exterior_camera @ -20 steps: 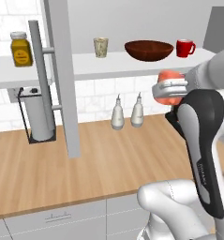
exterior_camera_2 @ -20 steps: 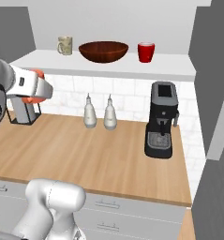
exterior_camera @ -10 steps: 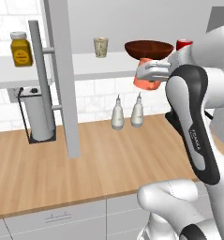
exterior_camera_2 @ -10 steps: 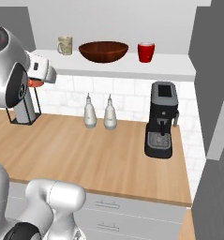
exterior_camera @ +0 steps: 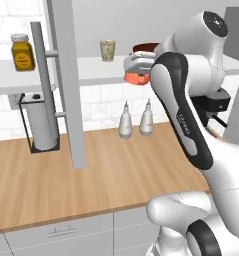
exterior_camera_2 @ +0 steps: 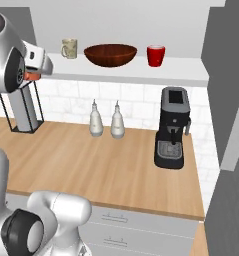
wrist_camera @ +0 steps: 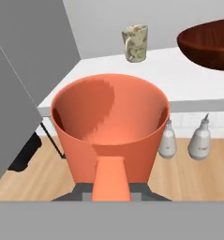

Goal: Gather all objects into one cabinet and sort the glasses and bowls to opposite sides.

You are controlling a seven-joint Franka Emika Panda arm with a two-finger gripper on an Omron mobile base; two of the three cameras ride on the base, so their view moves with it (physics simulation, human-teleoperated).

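Spanning grey wall: white shelf [exterior_camera_2: 176,72]

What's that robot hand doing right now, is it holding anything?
Gripper: closed on the salmon-orange cup, holding it upright in front of the shelf board.
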